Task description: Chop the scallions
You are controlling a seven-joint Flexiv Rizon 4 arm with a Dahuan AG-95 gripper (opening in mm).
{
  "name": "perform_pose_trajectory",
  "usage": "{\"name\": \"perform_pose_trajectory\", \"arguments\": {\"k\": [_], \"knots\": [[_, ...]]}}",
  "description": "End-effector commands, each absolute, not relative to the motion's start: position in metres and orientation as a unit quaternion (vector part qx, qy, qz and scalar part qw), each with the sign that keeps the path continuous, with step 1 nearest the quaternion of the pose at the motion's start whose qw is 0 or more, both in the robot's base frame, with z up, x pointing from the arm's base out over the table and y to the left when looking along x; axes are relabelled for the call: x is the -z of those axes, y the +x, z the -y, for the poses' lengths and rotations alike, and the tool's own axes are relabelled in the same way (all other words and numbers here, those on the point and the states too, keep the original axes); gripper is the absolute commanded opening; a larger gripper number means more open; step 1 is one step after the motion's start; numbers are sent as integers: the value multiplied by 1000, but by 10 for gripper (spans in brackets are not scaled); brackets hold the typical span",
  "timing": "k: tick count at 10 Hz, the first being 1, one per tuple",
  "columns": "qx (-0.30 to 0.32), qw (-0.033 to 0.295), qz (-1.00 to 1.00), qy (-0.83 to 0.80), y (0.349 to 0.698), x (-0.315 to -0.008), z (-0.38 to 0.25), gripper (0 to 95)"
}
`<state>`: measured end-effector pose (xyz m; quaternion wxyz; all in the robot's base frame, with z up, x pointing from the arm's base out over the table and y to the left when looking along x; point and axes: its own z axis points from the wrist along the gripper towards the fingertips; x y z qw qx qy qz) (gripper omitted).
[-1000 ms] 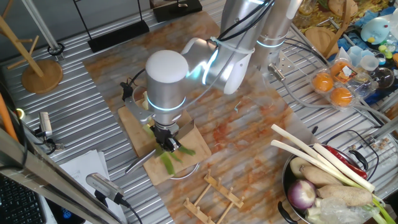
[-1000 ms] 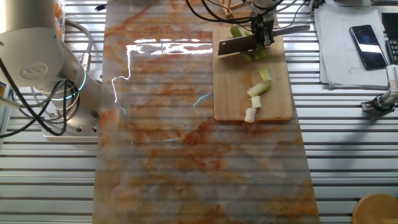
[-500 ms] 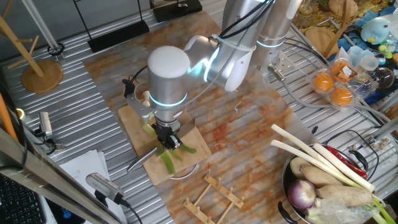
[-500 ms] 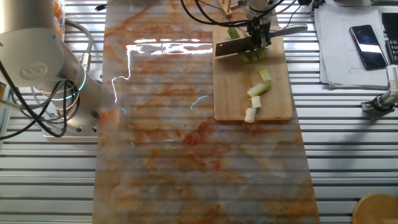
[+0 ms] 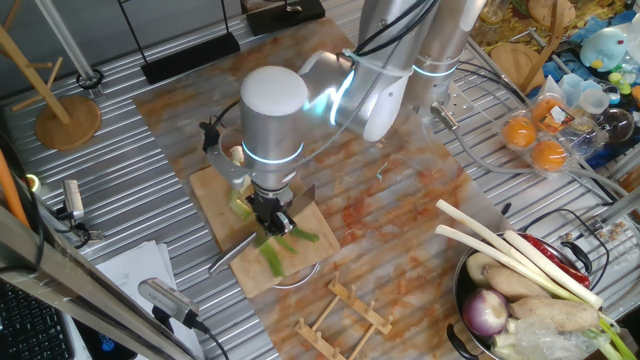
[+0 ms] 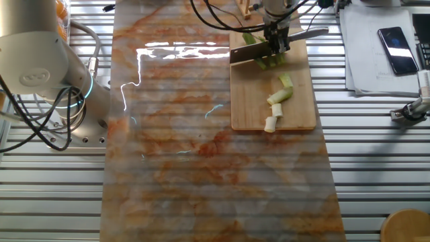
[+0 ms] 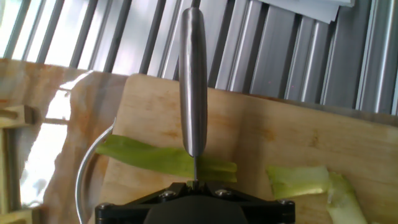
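Observation:
My gripper (image 5: 272,212) is shut on a knife over the wooden cutting board (image 5: 213,193). In the other fixed view the gripper (image 6: 276,42) holds the knife with its blade (image 6: 250,56) across the green end of the scallion (image 6: 266,61). Cut white and green bits (image 6: 278,98) lie further down the board (image 6: 295,115). In the hand view the steel knife handle (image 7: 193,81) points away from me above a green scallion leaf (image 7: 155,158), and a cut piece (image 7: 305,181) lies to the right. My fingertips are hidden at the frame's bottom edge.
A bowl (image 5: 470,300) at the right holds long leek-like stalks (image 5: 520,262) and a red onion (image 5: 487,312). A wooden rack (image 5: 345,305) lies near the board. Oranges (image 5: 535,140), a wooden stand (image 5: 65,118) and a phone (image 6: 393,50) sit around the edges.
The gripper and knife have shifted a little along the scallion, up and left in the other fixed view. The cut bits have not moved.

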<state>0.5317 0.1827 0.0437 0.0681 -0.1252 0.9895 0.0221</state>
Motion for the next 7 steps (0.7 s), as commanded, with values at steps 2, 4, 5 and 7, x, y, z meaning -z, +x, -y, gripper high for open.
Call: {"name": "perform_pose_trajectory", "arguments": {"k": [2,4,5,7], "knots": [[-17,70,-989,-130,549,-20,-186,0],[-16,69,-988,-135,559,-26,-184,0],[-18,57,-989,-134,557,-24,-183,0],[-19,54,-989,-135,548,-18,-180,0]]}}
